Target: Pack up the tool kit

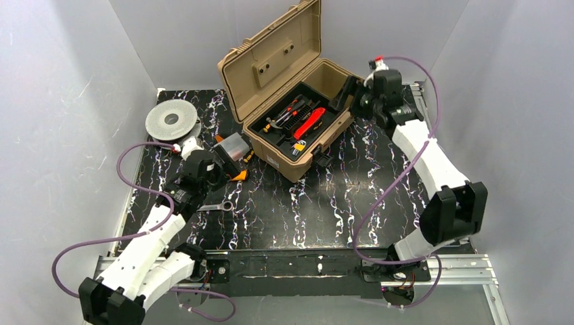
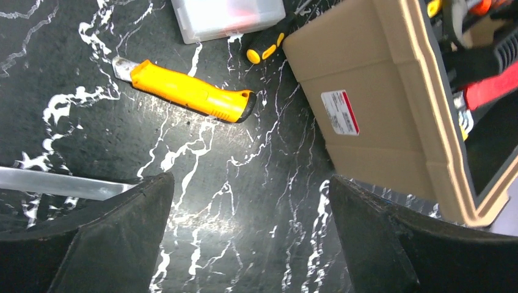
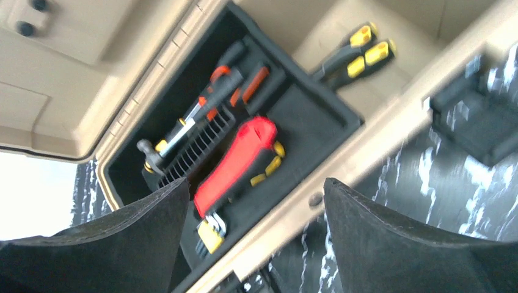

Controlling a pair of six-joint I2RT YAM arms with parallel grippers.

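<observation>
Nearest the arm bases, a silver wrench (image 1: pixel 216 206) lies flat on the black marbled table (image 1: pixel 304 217), well to the left of the toolbox (image 1: pixel 271 64) and nearer than it. Just above it hangs the left hand (image 2: pixel 250 180), fingers spread wide and nothing between them, over bare table off the toolbox's left front wall. And there's a yellow utility knife (image 2: pixel 189 91) lying flat near that wall, with a yellow-and-black handle (image 2: pixel 266 46) just beside the toolbox corner and a small clear plastic box (image 2: pixel 226 15) close behind the knife. On the tan wall sits a white-and-red sticker (image 2: pixel 340 113), its print too small to read. The toolbox stands mid-table with its lid up. Its black inner tray (image 3: pixel 311 116) holds a red tool (image 3: pixel 235 159) and orange-black screwdrivers (image 3: pixel 214 91), with two yellow-capped handles (image 3: pixel 354 55) in the deep tan well beside the tray. The right hand (image 3: pixel 256 183) hovers at the toolbox's right end, fingers apart and gripping nothing. Far left of the toolbox rests a grey round spool (image 1: pixel 171 120).
</observation>
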